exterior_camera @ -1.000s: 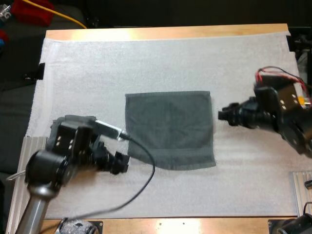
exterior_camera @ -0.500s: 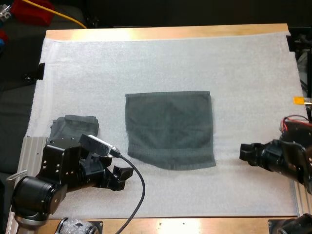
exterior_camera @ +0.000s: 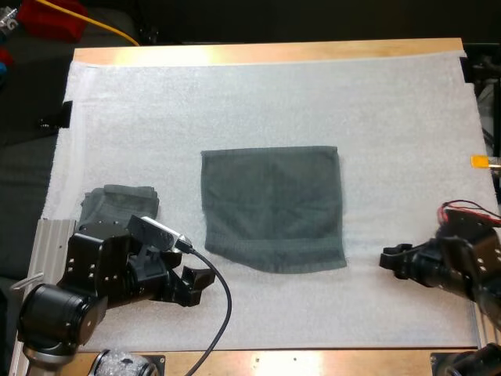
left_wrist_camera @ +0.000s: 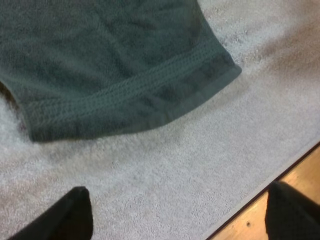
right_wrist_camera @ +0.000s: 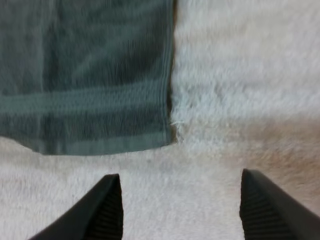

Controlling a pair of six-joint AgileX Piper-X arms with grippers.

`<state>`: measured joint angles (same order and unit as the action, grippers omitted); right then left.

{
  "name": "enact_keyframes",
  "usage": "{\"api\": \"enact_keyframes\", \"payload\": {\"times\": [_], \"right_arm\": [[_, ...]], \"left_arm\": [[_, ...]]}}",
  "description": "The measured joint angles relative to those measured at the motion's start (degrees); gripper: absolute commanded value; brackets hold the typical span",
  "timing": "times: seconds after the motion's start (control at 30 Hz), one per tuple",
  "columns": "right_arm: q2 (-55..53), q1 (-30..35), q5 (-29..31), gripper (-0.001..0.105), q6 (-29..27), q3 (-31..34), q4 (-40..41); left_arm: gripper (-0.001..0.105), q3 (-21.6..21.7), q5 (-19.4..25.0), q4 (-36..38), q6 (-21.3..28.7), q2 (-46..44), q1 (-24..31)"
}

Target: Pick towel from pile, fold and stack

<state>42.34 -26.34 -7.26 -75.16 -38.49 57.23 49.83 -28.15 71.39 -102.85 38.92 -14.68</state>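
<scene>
Claws are shown released on both sides. At left, the left claw (exterior_camera: pixel 197 287) is held high over the white mat (exterior_camera: pixel 258 102) near the front edge of the table (exterior_camera: pixel 313 362), its two black fingers (left_wrist_camera: pixel 75 215) set well apart w/ nothing between them. It is pointed toward the near-left corner of the flat towel (exterior_camera: pixel 272 207), just beside that corner but apart from it. In the left wrist view, the towel's stitched hem is laid ahead of the fingers w/ bare mat in between, and a strip of wood at the mat's edge is visible by one finger.

At right, the right claw (exterior_camera: pixel 389 258) is likewise released, fingers (right_wrist_camera: pixel 107 205) spread and clear of any thing. It is positioned on the mat's right side, near the towel's near-right corner, w/ bare mat between. In the right wrist view, that corner and the towel's side edge are shown just ahead of the fingertips, untouched.

Dark grey-green, the flat towel is spread as one neat rectangle at approx. the mat's ctr, hem band along its near side. A second towel (exterior_camera: pixel 117 202), same colour, is set at the mat's left edge, well apart from the flat one and partly hidden behind the left arm. Whether it is folded or bunched cannot be told.
</scene>
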Motion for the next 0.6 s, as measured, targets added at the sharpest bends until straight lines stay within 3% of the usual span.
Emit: {"api": "enact_keyframes", "payload": {"times": [0.37,0.6], "right_arm": [[11.8,0.0,-7.23,0.051,1.88,5.41,-15.15],[21.41,0.0,-10.33,0.051,6.82,7.89,-24.58]], "left_arm": [[0.068,0.0,0.0,-1.07,0.0,0.0,0.0],[0.068,0.0,-1.95,0.79,0.0,0.0,0.0]]}}
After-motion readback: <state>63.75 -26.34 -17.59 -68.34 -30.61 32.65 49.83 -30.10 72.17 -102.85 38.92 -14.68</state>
